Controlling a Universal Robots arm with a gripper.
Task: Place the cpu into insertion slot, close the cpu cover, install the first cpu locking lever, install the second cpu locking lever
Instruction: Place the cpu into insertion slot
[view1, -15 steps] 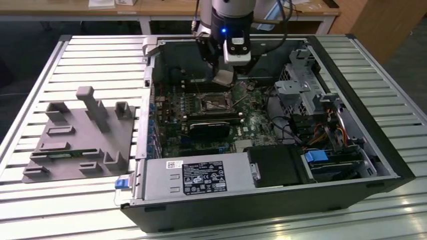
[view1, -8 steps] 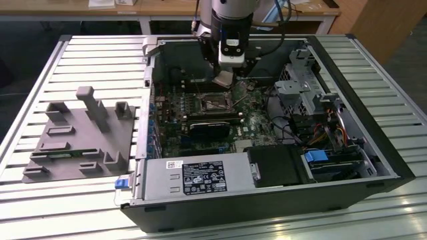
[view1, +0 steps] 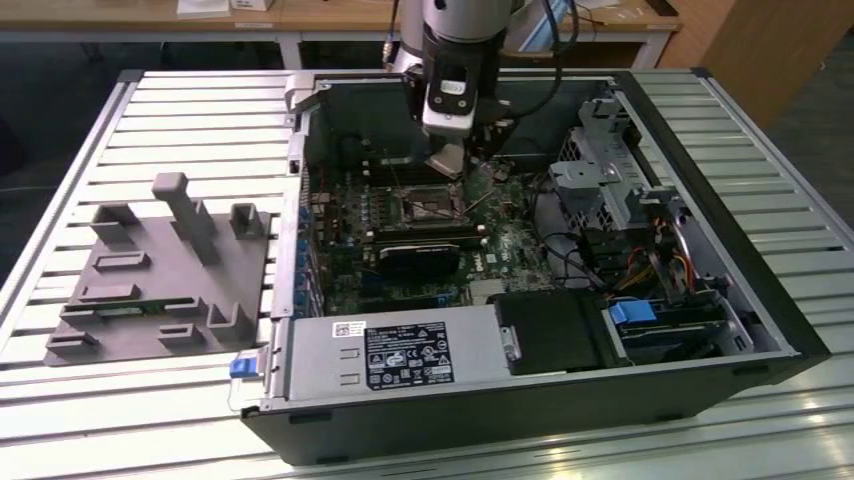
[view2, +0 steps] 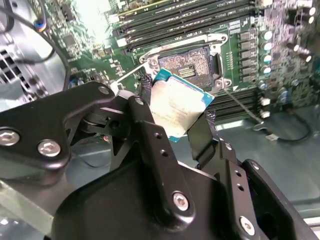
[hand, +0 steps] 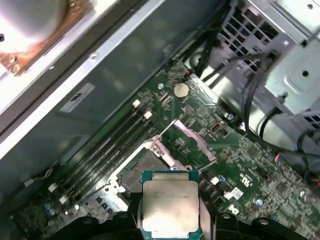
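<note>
My gripper (view2: 176, 105) is shut on the cpu (view2: 175, 107), a flat square chip with a silver-grey top and teal edge, held by two opposite sides. It hangs tilted just above and beside the insertion slot (view2: 191, 62), whose dark pin field lies bare. In the first wrist view the cpu (hand: 170, 202) sits between the black fingers (hand: 131, 215), close to the insertion slot (hand: 136, 172). The cpu cover (hand: 189, 143) stands swung up at the slot's right side. In the exterior view the gripper (view1: 451, 160) is inside the open case, over the slot (view1: 422, 205).
Long memory slots (hand: 112, 137) run beside the socket. A black heatsink-like block (view1: 420, 255) lies just in front of it, a drive cage (view1: 627, 190) with cables at the exterior view's right, a power supply (view1: 387, 355) in front. A grey fixture plate (view1: 147, 270) lies outside the case.
</note>
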